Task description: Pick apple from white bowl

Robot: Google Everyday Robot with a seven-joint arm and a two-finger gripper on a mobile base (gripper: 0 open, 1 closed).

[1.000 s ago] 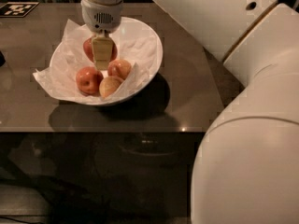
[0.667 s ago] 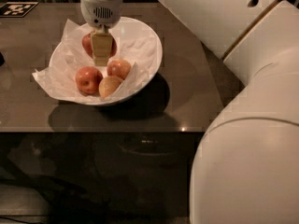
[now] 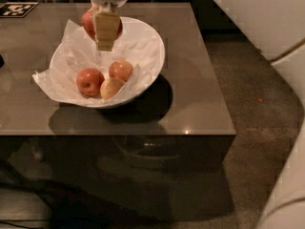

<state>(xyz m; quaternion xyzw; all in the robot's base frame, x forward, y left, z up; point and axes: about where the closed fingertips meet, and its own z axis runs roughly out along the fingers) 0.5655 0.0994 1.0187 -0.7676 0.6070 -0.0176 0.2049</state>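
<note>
The white bowl (image 3: 153, 66) stands on the dark table, lined with crinkled white paper. My gripper (image 3: 106, 32) hangs above the bowl's far side and is shut on the deep red apple (image 3: 88, 23), which is lifted clear of the paper; the near finger (image 3: 106, 28) covers most of the apple. Still in the bowl at its near left are a smaller red apple (image 3: 89, 81), a reddish apple (image 3: 121, 70) and a pale yellow-pink apple (image 3: 111, 88).
The dark table (image 3: 200, 94) has its front edge near the bowl and its right edge by the carpet. A black-and-white marker tag (image 3: 16, 8) lies at the far left. My white arm (image 3: 267, 18) shows along the right edge of the view.
My gripper has risen with the deep red apple, lifting it off the paper to above the bowl's far rim. The other apples have not moved.
</note>
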